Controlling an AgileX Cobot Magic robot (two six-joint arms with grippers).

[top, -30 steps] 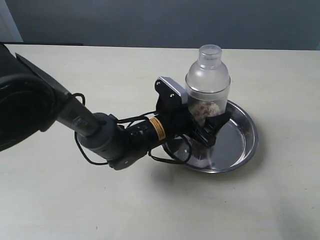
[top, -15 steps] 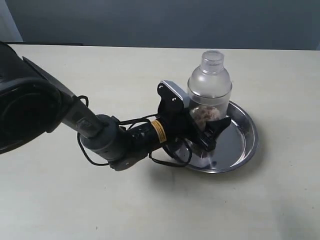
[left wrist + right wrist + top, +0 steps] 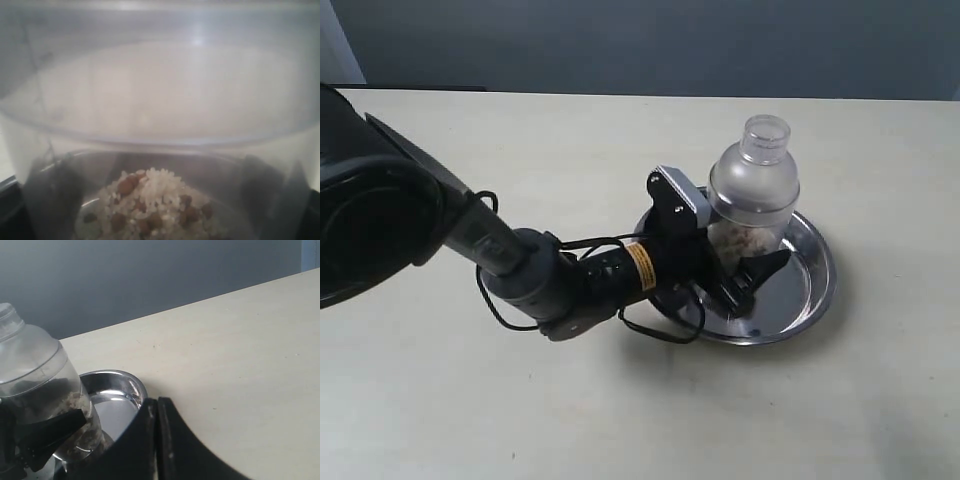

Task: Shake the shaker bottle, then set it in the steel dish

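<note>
Hold the left fingers (image 3: pixel 755 275) firm on the shaker bottle (image 3: pixel 752 190) until seated flat in the steel dish (image 3: pixel 810 275) on the table (image 3: pixel 520 150); straighten the slight tilt, then release slowly and back out level. Spread wide, clamped across the bottle's lower body, low inside the dish; touching steel or not, cannot tell. Right fingers (image 3: pixel 175 440) pressed together, empty.

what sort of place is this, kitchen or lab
Probably a robot test bench, not a kitchen: a bare cream tabletop, a plain grey wall, and a robot arm holding the shaker bottle at the steel dish.
</note>
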